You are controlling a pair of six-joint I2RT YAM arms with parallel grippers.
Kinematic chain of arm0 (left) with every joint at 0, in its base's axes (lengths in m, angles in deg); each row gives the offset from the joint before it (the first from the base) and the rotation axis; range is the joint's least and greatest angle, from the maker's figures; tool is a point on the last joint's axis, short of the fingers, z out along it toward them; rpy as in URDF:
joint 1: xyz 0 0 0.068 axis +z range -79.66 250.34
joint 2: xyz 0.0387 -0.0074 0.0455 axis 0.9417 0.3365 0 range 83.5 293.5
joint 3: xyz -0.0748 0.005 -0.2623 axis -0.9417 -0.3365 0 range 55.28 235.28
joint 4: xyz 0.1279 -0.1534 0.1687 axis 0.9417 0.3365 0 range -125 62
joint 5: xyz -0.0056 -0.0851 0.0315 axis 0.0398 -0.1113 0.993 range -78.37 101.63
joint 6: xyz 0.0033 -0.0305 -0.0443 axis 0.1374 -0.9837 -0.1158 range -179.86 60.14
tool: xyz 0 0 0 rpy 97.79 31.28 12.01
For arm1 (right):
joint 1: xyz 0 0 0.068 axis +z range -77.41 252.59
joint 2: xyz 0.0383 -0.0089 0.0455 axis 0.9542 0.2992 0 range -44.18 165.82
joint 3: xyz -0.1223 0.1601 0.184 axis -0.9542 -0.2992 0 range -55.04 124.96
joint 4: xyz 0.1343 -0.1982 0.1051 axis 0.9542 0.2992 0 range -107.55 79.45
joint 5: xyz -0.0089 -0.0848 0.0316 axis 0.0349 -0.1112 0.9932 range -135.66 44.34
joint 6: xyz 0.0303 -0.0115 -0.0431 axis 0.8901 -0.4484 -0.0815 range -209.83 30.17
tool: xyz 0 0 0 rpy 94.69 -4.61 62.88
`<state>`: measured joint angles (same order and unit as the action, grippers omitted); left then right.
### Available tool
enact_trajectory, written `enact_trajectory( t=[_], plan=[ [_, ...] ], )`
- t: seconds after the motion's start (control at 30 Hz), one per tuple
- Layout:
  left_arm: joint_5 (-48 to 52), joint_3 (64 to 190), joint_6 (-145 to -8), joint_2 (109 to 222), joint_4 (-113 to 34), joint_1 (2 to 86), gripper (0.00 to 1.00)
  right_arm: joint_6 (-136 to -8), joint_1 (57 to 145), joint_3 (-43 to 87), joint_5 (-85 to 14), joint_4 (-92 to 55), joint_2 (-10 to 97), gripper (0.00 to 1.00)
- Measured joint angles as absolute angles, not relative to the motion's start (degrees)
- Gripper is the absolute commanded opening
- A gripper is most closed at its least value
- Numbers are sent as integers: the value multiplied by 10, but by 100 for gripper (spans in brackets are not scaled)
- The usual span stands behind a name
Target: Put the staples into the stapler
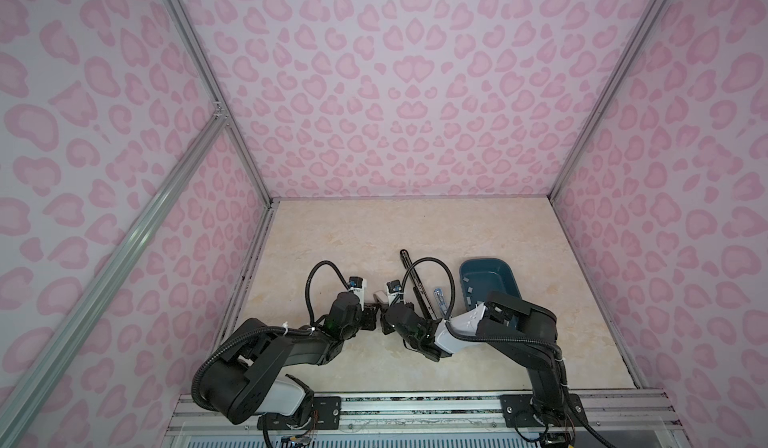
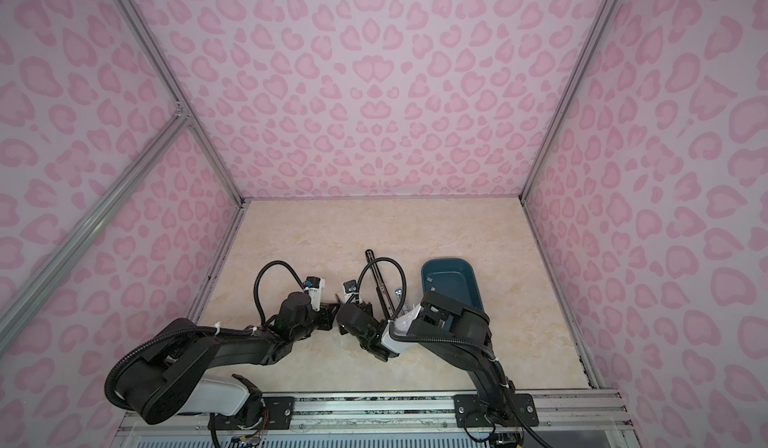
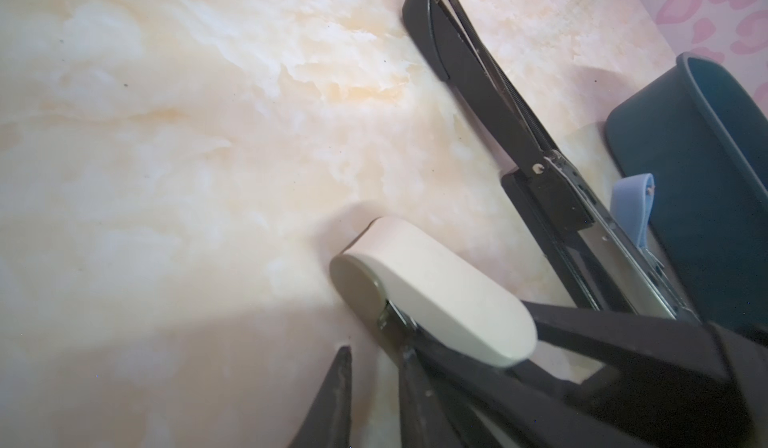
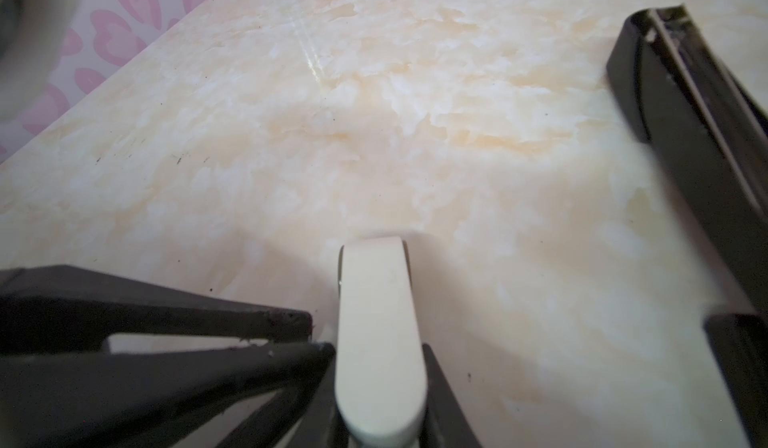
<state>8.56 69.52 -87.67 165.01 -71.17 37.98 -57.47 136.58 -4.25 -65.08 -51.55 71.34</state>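
Observation:
A small white stapler [image 3: 436, 292] sits low over the marble tabletop at the middle, between my two grippers. My right gripper [image 4: 380, 363] is part open around the white stapler [image 4: 380, 321], one finger on each long side. My left gripper [image 3: 376, 354] meets it from the other side and is shut, with its fingertips [image 3: 345, 354] by the stapler's metal underside and nothing visible between them. In a top view the stapler [image 1: 379, 298] shows only as a white patch between the left gripper [image 1: 370, 316] and the right gripper [image 1: 387, 320]. Several staples [image 1: 469, 289] lie in the teal tray [image 1: 509, 275].
A long black stapler [image 1: 415, 284] lies swung open just right of the grippers, also seen in the left wrist view [image 3: 498, 105]. A small blue stapler [image 1: 440, 298] lies between it and the tray. The right arm's elbow covers the tray's near end. Pink patterned walls enclose the table.

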Motion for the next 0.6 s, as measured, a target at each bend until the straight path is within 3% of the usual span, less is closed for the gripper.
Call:
enact_trajectory(
  t=[0.37,0.6],
  plan=[
    [107,695,-872,1582,-689,385,26,-593,1368,-60,-641,-447,636,51],
    [123,698,-868,1525,-643,403,26,-622,1364,-52,-641,-441,607,39]
  ],
)
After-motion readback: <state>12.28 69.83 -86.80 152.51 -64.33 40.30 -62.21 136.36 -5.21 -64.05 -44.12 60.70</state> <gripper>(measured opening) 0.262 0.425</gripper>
